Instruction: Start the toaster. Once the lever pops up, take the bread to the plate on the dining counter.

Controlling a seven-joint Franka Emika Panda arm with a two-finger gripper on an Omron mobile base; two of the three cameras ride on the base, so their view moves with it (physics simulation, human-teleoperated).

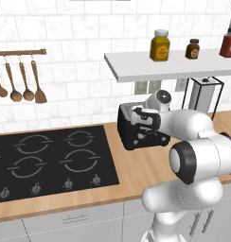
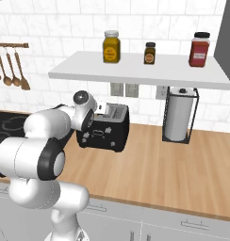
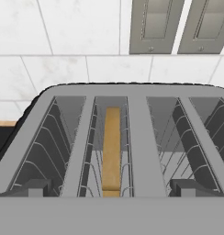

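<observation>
Light wood runs the length of the wall counter point(image 1: 136, 170) we see in both base views, with white cabinet fronts below it and white tiled wall behind. Set into its left part is the flat black hob point(image 1: 51, 160) with four ring marks and a row of small knobs along the near edge. Above hangs a long white shelf point(image 2: 135, 70) carrying a yellow jar point(image 2: 111, 46), a small dark jar point(image 2: 149, 52) and a red jar point(image 2: 200, 49). Under the shelf's right end a roll of white paper towel point(image 2: 178, 117) stands upright in a black wire holder. The glossy black boxy toaster point(image 2: 105, 129) sits on the wood just to the right of the hob, back near the wall and below two grey wall sockets point(image 3: 178, 25). The two-finger gripper point(image 1: 143, 118) hovers right over the toaster's top, and the hand view shows its fingers point(image 3: 26, 188) spread wide apart, holding nothing. In that same view the square tan-brown bread slice point(image 3: 112, 147) stands on edge deep in a slot left of the toaster's middle. Four wooden utensils point(image 1: 18, 80) hang from a rail on the left wall.
</observation>
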